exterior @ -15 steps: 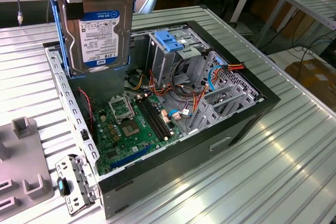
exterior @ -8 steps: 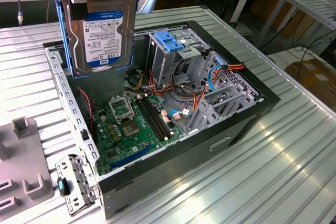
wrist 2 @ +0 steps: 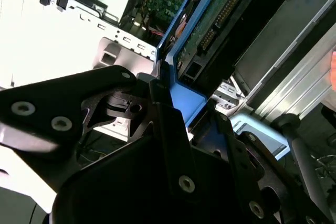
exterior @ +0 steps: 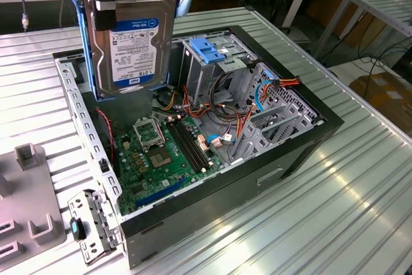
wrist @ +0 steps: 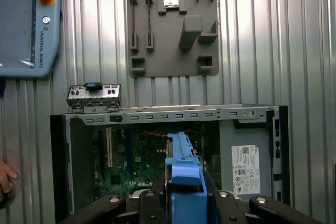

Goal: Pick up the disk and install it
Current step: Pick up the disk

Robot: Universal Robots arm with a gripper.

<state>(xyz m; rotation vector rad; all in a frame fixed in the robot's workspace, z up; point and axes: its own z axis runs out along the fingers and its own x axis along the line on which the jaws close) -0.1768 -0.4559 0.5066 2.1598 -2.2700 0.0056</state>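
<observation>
I'm pinching the disk (exterior: pixel 132 40) between the fingers of my gripper (exterior: pixel 106 4), which are pressed against both sides of its blue-framed edge. I'm holding it upright in the air above the open computer case (exterior: pixel 212 205), over the motherboard (exterior: pixel 161 152), with the label facing the exterior view.

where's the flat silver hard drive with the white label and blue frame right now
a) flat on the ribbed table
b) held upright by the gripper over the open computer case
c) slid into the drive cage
b: the silver hard drive hangs upright in the gripper above the open black computer case.
</observation>
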